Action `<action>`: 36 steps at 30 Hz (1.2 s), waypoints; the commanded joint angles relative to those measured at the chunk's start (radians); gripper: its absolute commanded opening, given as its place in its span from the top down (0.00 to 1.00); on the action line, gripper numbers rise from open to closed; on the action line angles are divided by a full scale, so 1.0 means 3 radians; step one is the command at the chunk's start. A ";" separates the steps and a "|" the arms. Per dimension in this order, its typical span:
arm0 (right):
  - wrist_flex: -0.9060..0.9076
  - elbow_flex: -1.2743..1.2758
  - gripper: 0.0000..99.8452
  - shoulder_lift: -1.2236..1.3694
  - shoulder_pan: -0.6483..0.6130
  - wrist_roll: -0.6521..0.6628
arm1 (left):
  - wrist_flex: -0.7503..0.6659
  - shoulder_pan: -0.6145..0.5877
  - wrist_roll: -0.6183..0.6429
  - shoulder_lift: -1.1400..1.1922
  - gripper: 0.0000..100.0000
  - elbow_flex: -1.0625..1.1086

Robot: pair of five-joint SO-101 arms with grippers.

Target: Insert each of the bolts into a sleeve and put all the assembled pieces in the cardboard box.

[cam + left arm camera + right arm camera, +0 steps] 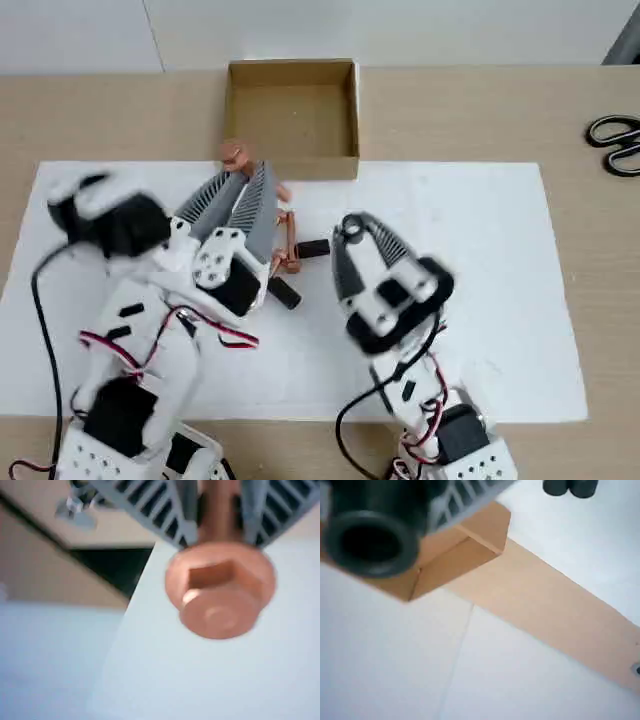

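Observation:
My left gripper [245,180] is shut on the shank of a copper bolt [235,156], just in front of the cardboard box [345,110]. In the left wrist view the bolt's hexagonal head [220,590] sticks out past the ribbed fingers [145,510]. To the right, above the white sheet, my right gripper [352,228] is shut on a black sleeve [370,540]. The sleeve's open bore faces the right wrist camera, with a box corner [465,545] behind it. Loose copper bolts [288,245] and two black sleeves [312,248] [283,292] lie between the arms.
A white paper sheet [480,300] covers the wooden table in front of the box. Scissors [615,140] lie at the far right edge. Cables hang from both arm bases near the front edge.

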 commanded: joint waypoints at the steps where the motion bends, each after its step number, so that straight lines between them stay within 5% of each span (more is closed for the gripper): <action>1: -0.0095 0.0010 1.00 -0.0069 -0.0222 0.0102 | -0.0440 0.0245 -0.0123 -0.0092 0.99 0.0136; 9: -0.0095 0.0102 1.00 0.0018 -0.0325 0.0102 | -0.0394 0.0368 -0.0292 0.0276 0.99 0.0151; 19: -0.0095 0.0113 1.00 0.0018 0.0028 0.0087 | 0.0747 0.0384 -0.0455 0.0322 0.99 -0.0269; 36: -0.0100 0.0302 1.00 0.0018 0.0003 0.0082 | 0.0384 0.0568 -0.0465 0.0332 0.99 -0.0074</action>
